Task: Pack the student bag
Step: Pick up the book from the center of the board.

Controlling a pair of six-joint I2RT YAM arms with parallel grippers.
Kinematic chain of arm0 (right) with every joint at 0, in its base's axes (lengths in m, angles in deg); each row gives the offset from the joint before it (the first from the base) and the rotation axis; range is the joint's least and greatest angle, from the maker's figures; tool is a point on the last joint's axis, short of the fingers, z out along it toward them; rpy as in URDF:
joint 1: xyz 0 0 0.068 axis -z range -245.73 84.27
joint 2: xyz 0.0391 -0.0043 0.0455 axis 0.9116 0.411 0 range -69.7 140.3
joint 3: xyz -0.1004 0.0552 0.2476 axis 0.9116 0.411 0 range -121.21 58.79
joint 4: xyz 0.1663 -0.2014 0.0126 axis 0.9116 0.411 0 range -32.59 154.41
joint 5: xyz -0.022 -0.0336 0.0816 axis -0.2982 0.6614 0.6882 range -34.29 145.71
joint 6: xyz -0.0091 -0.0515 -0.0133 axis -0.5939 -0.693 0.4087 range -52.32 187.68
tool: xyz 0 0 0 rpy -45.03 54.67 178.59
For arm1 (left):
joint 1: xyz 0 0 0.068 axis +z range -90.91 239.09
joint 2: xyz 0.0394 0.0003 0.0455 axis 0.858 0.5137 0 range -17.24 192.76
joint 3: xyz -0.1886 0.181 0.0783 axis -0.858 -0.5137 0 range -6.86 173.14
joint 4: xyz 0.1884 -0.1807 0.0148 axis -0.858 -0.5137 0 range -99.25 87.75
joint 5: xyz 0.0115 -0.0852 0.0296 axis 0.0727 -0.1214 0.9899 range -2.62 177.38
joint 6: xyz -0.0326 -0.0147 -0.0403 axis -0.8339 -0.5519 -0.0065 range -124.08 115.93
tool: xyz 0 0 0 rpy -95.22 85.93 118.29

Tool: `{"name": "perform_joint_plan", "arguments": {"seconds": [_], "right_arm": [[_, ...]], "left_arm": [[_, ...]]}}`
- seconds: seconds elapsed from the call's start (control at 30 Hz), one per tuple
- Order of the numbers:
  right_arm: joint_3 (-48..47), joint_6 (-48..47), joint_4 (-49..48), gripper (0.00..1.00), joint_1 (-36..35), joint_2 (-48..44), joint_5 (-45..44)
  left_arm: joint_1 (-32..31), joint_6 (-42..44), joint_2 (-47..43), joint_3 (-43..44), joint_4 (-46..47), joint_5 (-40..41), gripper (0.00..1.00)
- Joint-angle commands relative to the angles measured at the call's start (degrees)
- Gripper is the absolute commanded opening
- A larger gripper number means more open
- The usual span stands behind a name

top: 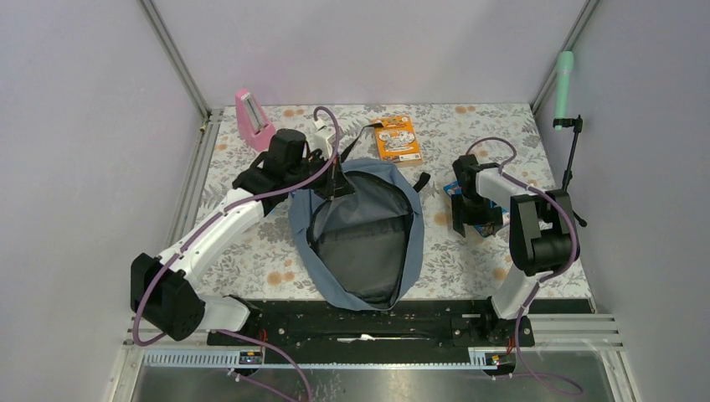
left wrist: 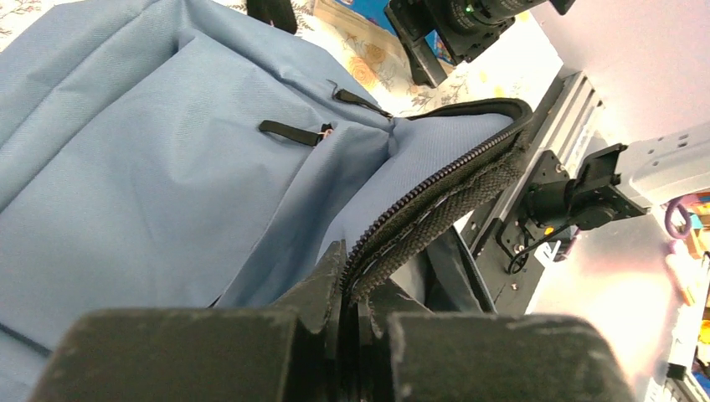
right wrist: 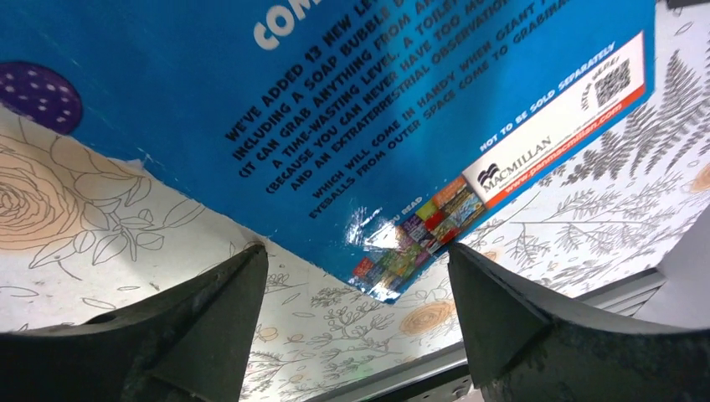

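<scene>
The left end effector is pinching the far rim of the student bag in the top view and is holding its mouth open. The bag is lying at the centre of the counter with its opening facing up; its dark grey lining is showing and nothing can be seen inside. The right end effector is hanging low over the counter just right of the bag. An orange booklet is lying beyond the bag's far edge, and a pink object is standing in the far left corner. In the left wrist view the fingers are pressed together on the zip edge of the bag, with the black toothed band running up and away from between them and the grey-blue fabric spreading out to the left. In the right wrist view the end effector is spread wide. Its two dark fingers are framing the near corner of a blue book that is lying flat on the flowered counter, back cover up, and neither finger looks to be touching it. Judging from this, the packing is only getting started. The bag is unzipped and is being held open, which is the preparation done. The blue book and the orange booklet are both still outside on the counter, so everything is still waiting to go in, and the closing of the zip is left as well.
</scene>
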Motion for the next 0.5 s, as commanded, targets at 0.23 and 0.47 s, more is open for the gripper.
{"name": "perform_joint_plan", "arguments": {"seconds": [0.23,0.47], "right_arm": [[-2.7,-8.9,-1.0,0.5,-2.9,5.6,-6.8],[-2.2,-9.5,-1.6,0.05,-4.0,3.9,-6.9]], "left_arm": [[2.5,-3.8,-0.1,-0.3,8.5,-4.7,0.0],[2.5,-3.4,-0.1,-0.2,8.0,-4.4,0.0]]}}
